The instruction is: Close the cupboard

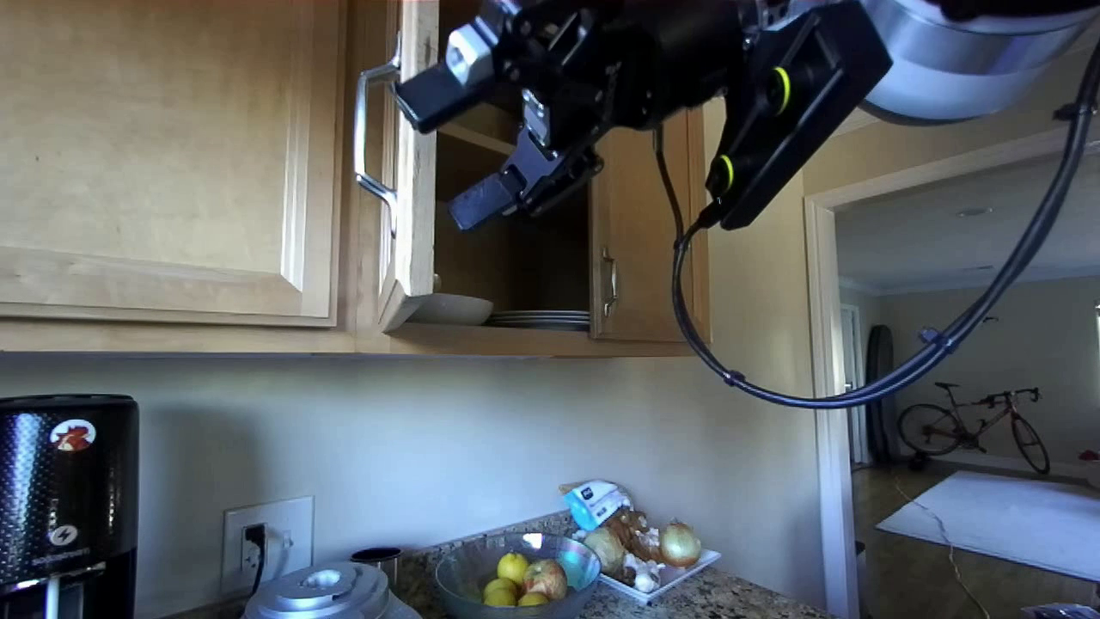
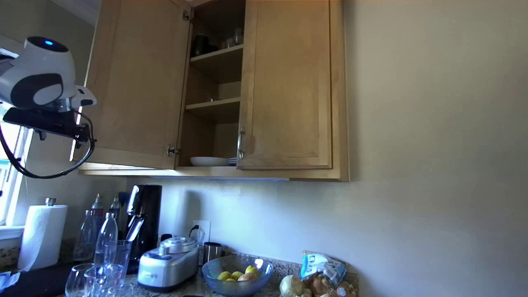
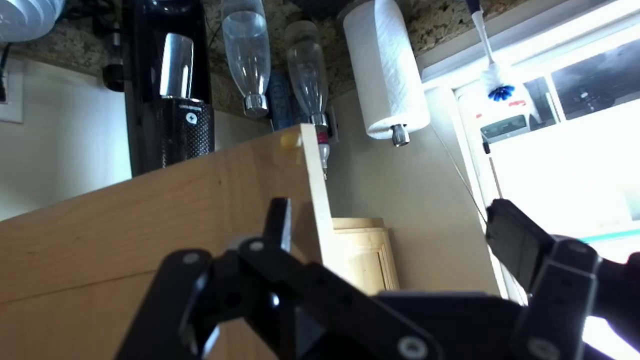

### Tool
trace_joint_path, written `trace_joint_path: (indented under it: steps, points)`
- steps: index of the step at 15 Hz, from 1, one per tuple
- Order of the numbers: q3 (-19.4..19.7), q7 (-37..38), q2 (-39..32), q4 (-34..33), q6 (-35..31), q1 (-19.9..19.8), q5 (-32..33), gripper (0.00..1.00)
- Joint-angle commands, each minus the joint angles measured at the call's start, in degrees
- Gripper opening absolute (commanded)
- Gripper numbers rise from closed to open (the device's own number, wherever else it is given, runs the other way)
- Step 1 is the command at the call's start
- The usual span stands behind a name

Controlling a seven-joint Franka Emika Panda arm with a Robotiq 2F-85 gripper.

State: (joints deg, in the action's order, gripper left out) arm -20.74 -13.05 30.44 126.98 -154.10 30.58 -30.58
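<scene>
The light maple cupboard (image 2: 340,123) hangs on the wall. Its left door (image 2: 136,90) is swung wide open; its right door (image 2: 288,82) looks shut. The open door shows edge-on in an exterior view (image 1: 417,172), with its silver bar handle (image 1: 363,129) on the outer face. White dishes (image 2: 209,161) and glasses stand on the shelves. My gripper (image 1: 451,150) is open and empty near the open door's free edge. In the wrist view, one finger of my gripper (image 3: 392,212) lies over the door's inner face (image 3: 200,210) and the other beyond its edge. Contact cannot be told.
A wider cabinet (image 1: 155,155) adjoins the open door's side. Below on the counter are a black machine (image 2: 144,222), a silver appliance (image 2: 169,264), a glass fruit bowl (image 2: 237,276), bottles (image 2: 107,235), wine glasses and paper towels (image 2: 43,235). A cable (image 1: 799,400) loops below the arm.
</scene>
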Motion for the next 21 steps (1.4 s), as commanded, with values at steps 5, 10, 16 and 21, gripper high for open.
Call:
trace_joint_path:
  steps: [5,10,16,21]
  points:
    - [-4.6,14.9,2.4,1.5,-3.1,-7.5,18.8,1.0]
    - [-5.4,20.7,3.2,0.5,1.2,-11.2,25.8,1.0]
    - [-4.5,21.6,-0.1,-1.7,2.1,-10.8,25.3,1.0]
    - [-5.0,23.1,-0.3,-2.5,3.1,-11.3,25.6,1.0]
